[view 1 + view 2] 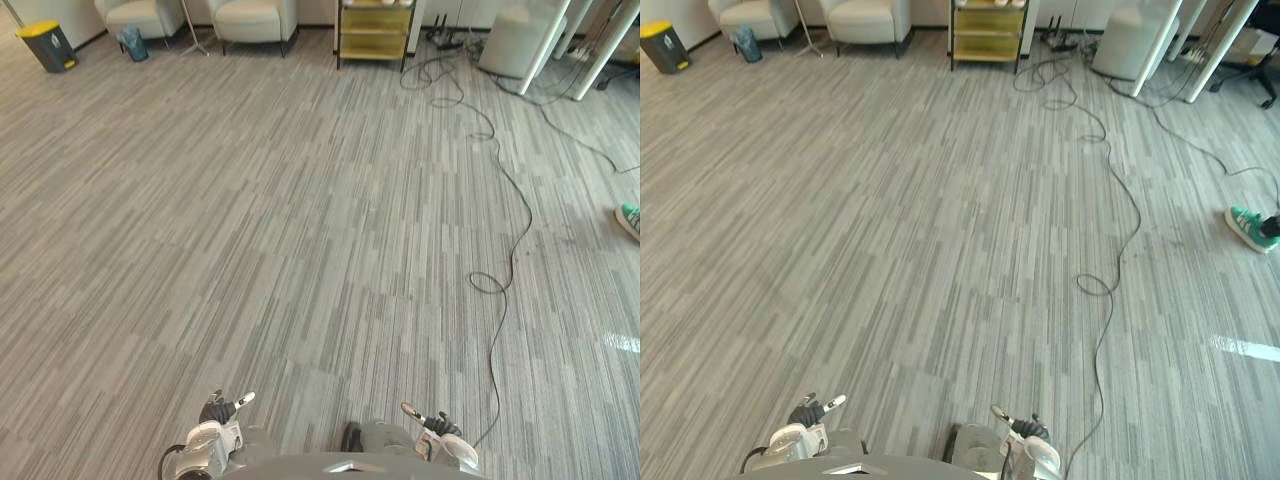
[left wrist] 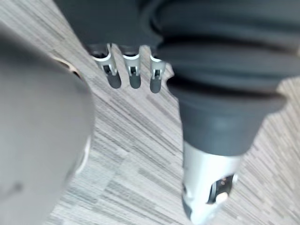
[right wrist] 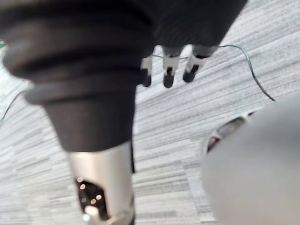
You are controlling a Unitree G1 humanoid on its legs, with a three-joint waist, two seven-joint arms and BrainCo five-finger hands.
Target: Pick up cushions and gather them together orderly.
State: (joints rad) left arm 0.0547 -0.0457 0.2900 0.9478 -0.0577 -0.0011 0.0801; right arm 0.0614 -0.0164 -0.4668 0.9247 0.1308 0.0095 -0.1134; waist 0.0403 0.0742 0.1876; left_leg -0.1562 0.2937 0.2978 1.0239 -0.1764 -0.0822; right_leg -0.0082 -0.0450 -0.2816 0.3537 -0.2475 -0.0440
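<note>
Progress: nothing gathered so far, judging by the floor. At 6 o'clock, left hand (image 2: 134, 70) and right hand (image 3: 168, 75) hang low, fingers loosely straight, holding nothing. Where the cushions are can't be told; armchairs (image 1: 250, 18) at 11 o'clock look worth checking. Whole job left.

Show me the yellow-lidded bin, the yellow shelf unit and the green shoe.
yellow-lidded bin (image 1: 47, 48), left eye view, dark body
yellow shelf unit (image 1: 375, 33), left eye view, front panel
green shoe (image 1: 1247, 228), right eye view, its side
</note>
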